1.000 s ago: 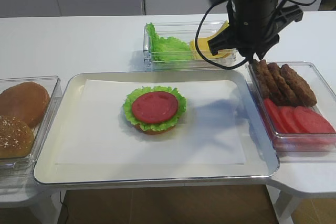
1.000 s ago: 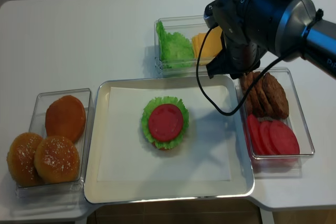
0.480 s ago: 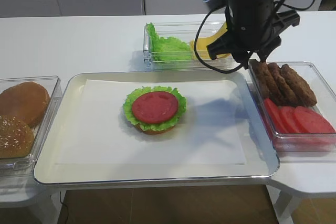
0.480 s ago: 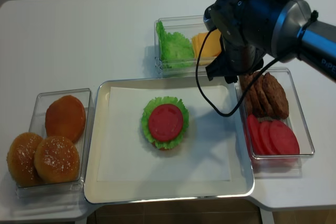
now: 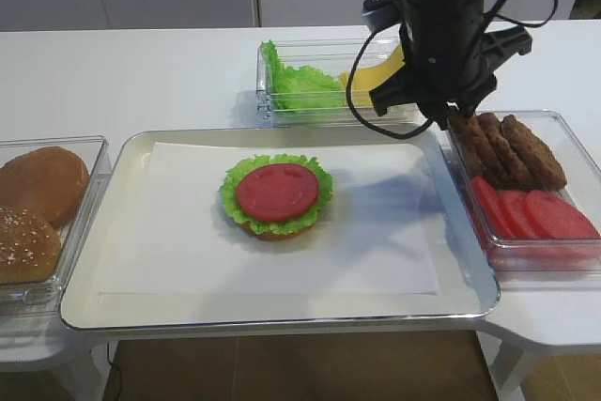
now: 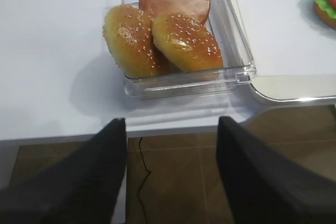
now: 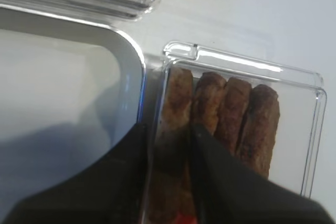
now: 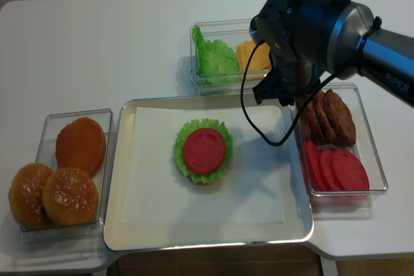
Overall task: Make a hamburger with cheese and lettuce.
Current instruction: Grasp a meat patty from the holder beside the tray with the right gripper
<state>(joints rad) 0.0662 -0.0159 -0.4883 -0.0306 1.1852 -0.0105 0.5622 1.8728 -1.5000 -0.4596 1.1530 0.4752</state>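
Since a second ago, my right claw [image 7: 167, 145] has moved down a little. Fingers slightly parted, straddling leftmost brown patty [image 7: 176, 103] in clear bin [image 7: 315, 129]; contact unclear. Hamburger stack [image 5: 277, 196], red tomato slice on top, mid-tray. Yellow cheese slices [image 8: 251, 56] half hidden behind my arm. Left claw [image 6: 170, 171] spread, empty.

A white table [image 8: 116, 43] was shown carrying four items. A metal tray [image 8: 123, 224] lined with white paper [image 8: 149, 192] was set at the centre front. A clear bun container [image 8: 45, 121] was placed at its left, a clear patty-and-tomato container [image 8: 378, 179] at its right, and a lettuce-and-cheese container [image 8: 194, 56] behind it.
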